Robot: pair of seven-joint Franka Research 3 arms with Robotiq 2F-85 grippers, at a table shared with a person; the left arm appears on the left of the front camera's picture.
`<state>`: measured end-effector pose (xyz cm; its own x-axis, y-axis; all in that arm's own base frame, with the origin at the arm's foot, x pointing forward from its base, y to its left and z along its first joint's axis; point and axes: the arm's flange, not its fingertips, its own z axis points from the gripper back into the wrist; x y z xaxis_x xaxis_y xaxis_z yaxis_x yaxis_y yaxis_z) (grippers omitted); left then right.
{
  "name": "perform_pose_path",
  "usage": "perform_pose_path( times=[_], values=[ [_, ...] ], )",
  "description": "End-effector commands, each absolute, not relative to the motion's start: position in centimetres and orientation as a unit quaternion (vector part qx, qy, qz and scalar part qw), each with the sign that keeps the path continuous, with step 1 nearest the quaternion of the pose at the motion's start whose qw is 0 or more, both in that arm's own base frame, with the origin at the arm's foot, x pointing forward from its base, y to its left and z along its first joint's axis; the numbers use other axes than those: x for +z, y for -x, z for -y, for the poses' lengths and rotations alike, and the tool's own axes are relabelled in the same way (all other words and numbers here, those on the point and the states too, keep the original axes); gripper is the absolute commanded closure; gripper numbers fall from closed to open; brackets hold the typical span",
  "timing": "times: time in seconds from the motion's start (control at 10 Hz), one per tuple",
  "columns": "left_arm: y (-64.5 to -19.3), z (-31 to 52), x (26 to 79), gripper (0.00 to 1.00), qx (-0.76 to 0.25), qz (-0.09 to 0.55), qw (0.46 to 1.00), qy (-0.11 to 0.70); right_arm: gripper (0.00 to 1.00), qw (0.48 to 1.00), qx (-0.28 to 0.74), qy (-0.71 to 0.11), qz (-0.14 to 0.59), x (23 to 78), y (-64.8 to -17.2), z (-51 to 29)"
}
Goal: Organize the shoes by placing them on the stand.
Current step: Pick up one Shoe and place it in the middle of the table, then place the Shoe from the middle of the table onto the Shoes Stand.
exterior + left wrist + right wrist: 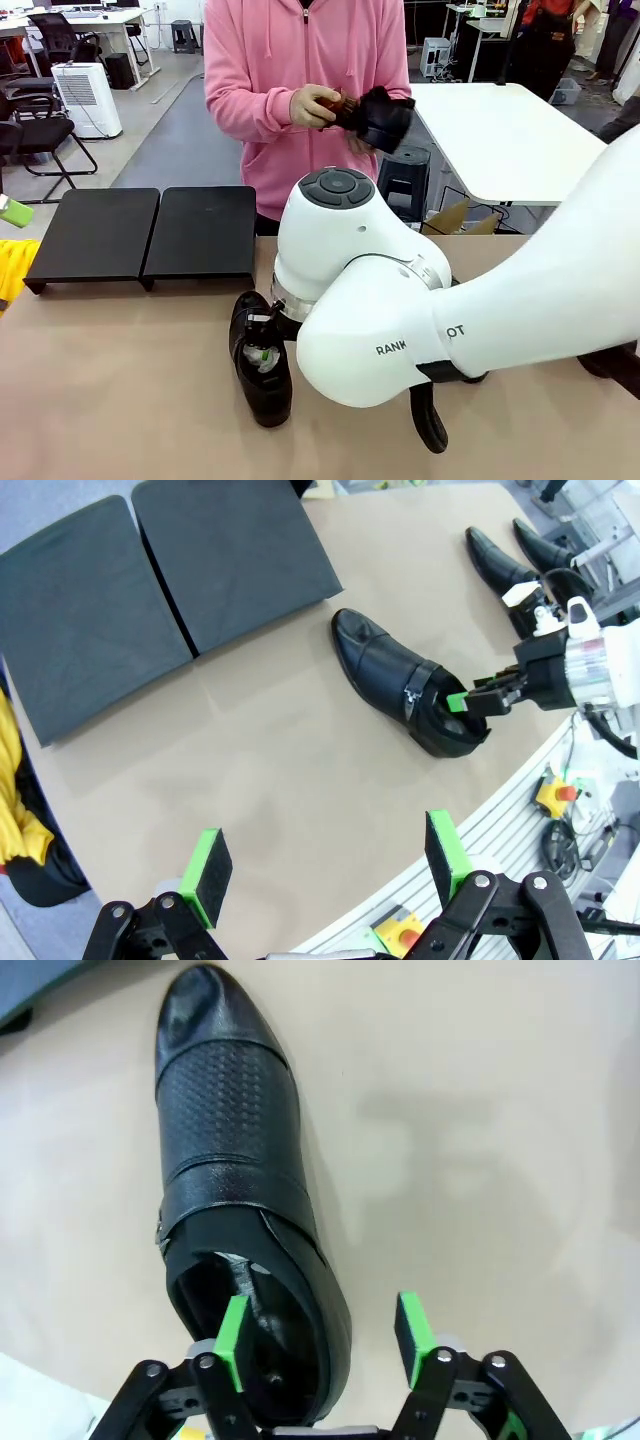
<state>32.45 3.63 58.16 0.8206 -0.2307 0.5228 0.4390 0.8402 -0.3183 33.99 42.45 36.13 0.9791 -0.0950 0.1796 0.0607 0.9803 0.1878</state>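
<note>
A glossy black shoe [262,385] lies on the brown table, toe toward the stand [150,235], which has two black panels with nothing on them. My right gripper [322,1332] is open and straddles the side wall at this shoe's [225,1160] heel, one green pad inside the opening and the other outside. The left wrist view shows the same shoe [395,675] with the right gripper [470,698] at its heel. My left gripper [325,865] hangs open above the near table edge with nothing between its pads. Two more shoes [500,565] lie side by side farther off. The person holds another shoe [385,115].
The person stands at the far side, rubbing the held shoe with a small reddish-brown brush [335,105]. A yellow object [10,275] lies at the table's left edge. My right arm's white body [400,300] blocks much of the table's middle and right.
</note>
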Motion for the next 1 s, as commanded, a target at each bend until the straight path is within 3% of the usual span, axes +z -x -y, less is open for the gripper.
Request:
perform_pose_path(
  times=[0.0,0.8,0.9],
  values=[
    [-32.4,-3.8,58.3,0.00,-0.183,0.241,0.925,0.228,0.00,0.990,-0.036,-0.100,0.095,35.5,-34.6,-43.1],
    [-32.4,-3.8,58.3,0.00,-0.183,0.241,0.925,0.228,0.00,0.991,-0.039,-0.095,0.090,35.3,-34.2,-42.7],
    [-32.5,-3.6,58.2,0.00,-0.180,0.239,0.929,0.218,0.00,0.987,-0.062,-0.094,0.112,37.3,-33.0,-40.9]
  ],
)
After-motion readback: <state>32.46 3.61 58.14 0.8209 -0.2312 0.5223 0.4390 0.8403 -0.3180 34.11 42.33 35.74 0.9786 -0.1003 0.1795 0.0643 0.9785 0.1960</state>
